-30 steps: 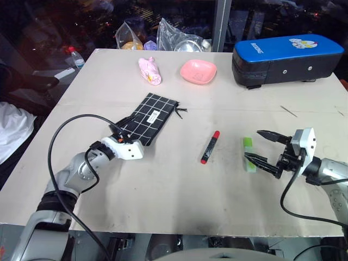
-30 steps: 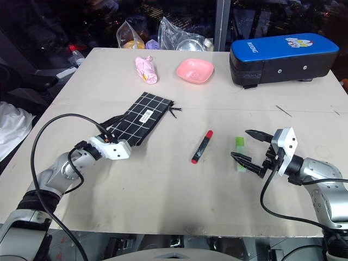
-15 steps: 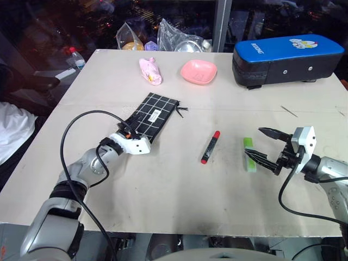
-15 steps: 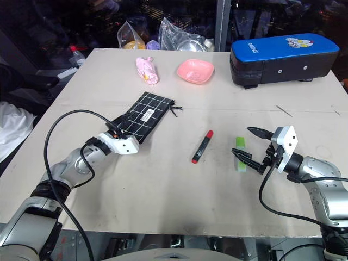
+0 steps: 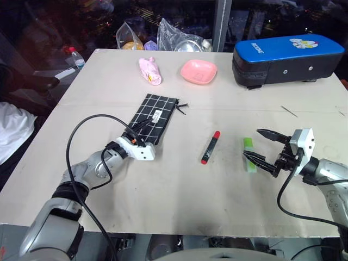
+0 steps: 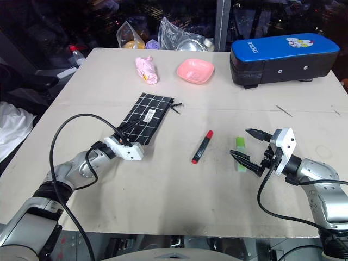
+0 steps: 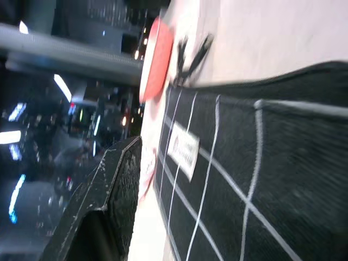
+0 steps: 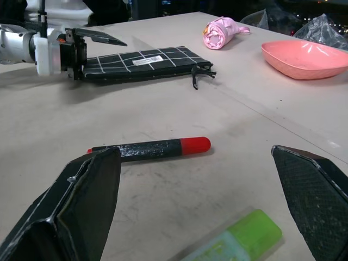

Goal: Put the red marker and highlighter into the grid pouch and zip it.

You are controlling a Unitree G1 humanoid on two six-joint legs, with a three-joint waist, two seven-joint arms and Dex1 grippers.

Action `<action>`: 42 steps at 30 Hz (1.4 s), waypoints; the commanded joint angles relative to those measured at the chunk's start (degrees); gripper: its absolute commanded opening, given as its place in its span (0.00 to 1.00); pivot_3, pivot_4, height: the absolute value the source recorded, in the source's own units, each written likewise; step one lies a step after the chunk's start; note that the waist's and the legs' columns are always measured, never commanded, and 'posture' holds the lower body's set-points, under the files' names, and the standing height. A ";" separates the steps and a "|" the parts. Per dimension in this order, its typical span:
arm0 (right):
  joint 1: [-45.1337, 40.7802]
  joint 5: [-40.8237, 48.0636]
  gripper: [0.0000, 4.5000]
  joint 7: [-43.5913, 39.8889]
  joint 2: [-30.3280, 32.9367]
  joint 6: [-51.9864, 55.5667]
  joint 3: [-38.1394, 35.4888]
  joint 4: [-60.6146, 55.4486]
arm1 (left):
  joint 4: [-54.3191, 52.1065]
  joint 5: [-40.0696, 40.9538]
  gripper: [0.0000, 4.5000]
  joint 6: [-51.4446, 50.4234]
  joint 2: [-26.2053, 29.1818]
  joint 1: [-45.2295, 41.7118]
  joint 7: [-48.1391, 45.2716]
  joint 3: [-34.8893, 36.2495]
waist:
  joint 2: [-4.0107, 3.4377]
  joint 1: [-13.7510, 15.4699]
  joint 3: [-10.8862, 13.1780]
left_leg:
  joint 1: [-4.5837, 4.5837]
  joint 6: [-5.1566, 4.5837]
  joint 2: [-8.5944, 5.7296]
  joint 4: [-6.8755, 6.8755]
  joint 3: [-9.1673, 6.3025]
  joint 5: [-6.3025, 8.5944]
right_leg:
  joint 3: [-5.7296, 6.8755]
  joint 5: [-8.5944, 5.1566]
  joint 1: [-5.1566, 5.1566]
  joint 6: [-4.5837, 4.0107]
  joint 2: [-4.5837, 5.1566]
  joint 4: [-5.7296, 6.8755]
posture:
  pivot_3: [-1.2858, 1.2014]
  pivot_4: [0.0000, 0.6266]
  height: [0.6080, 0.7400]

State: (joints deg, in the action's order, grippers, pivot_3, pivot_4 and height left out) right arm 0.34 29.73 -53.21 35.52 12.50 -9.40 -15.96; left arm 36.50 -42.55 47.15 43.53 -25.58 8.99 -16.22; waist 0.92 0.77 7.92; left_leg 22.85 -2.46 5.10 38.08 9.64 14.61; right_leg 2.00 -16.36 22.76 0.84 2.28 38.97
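Observation:
The grid pouch lies flat at the table's middle left, zipper pull at its far end. My left gripper is at the pouch's near end, open; one finger hovers above the fabric with a gap. The red marker lies right of the pouch. Further right lies the light-green highlighter. My right gripper stands wide open just over it, touching nothing, and its lower finger crosses in front of the highlighter.
A big blue-topped black case stands at the back right. A pink dish and a pink folded bundle sit at the back middle, with plastic bags behind. A bottle stands off the table's far left corner.
My left gripper has slid to the right along the pouch's near end, and its jaws have narrowed somewhat. The right gripper, marker and highlighter have stayed put.

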 commanded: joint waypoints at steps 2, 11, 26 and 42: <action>0.11 0.50 1.00 0.31 -0.31 -0.25 -0.13 -2.13 | -3.15 0.16 0.67 0.63 0.07 0.35 -0.26 -0.33 | 0.00 -0.01 0.00 | 0.00 0.00 0.00 0.00 0.00 0.00 | 0.00 0.00 0.00 0.00 -0.01 0.00 | 0.52 0.24 1.00; 0.23 0.42 1.00 0.26 -0.24 -0.26 -0.27 -2.12 | -4.75 -0.15 0.67 -0.51 -1.50 0.26 -1.28 -1.58 | 0.00 0.01 0.00 | 0.00 0.00 0.00 0.00 0.01 0.00 | -0.01 0.00 0.00 0.00 -0.02 0.00 | 0.52 0.24 1.00; 0.60 0.19 1.00 0.45 -0.57 -0.24 0.42 -2.72 | -9.33 11.81 0.02 -0.03 -3.17 2.69 -8.36 1.80 | -0.22 0.06 -0.13 | -0.02 -0.01 -0.02 0.05 -0.01 0.00 | -0.03 0.00 -0.04 0.00 0.01 0.00 | 0.52 0.24 1.00; -10.36 4.11 1.00 7.23 -1.62 7.77 0.83 -6.56 | -46.65 64.86 0.02 -30.62 -7.48 11.76 -43.70 6.69 | -0.18 -0.38 -0.07 | 0.00 0.03 0.04 0.16 -0.01 -0.01 | -0.19 0.00 -0.02 0.01 -0.18 0.04 | 0.52 0.24 1.00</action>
State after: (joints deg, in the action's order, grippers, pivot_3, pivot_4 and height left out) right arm -7.92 32.24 -48.06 33.79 18.78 -7.56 -19.77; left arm -6.04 17.84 18.84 35.56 -14.00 -30.90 -10.58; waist 0.74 0.39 7.85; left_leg 22.85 -2.43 5.16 38.25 9.63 14.59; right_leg 1.80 -16.36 22.74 0.85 2.09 39.01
